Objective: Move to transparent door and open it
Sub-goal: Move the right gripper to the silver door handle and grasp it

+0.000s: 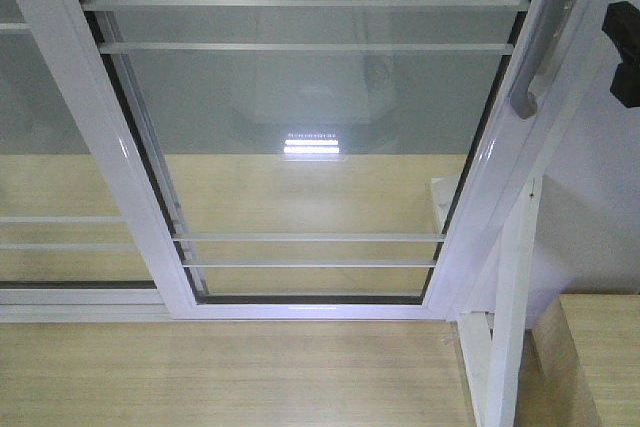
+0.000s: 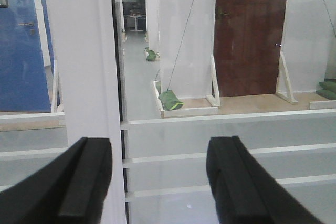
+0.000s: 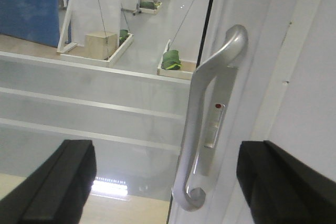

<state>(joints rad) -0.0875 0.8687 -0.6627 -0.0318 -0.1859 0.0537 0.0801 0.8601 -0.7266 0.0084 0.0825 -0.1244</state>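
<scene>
Right gripper (image 3: 170, 153) gapes at the handle (image 3: 198, 108) on the transparent door (image 3: 94, 85) — left gripper (image 2: 160, 145) apart, seemingly empty.

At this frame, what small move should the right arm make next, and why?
Probably ease the right gripper straight forward. Its jaws stand open, and the curved handle of the transparent door sits between the two fingers in the wrist view but apparently not yet gripped, so closing the gap should come first.

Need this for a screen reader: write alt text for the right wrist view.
A curved silver handle on the glass door shows between the black fingers of the open right end effector, ungripped. White bars cross the glass; green bags lie beyond.
</scene>
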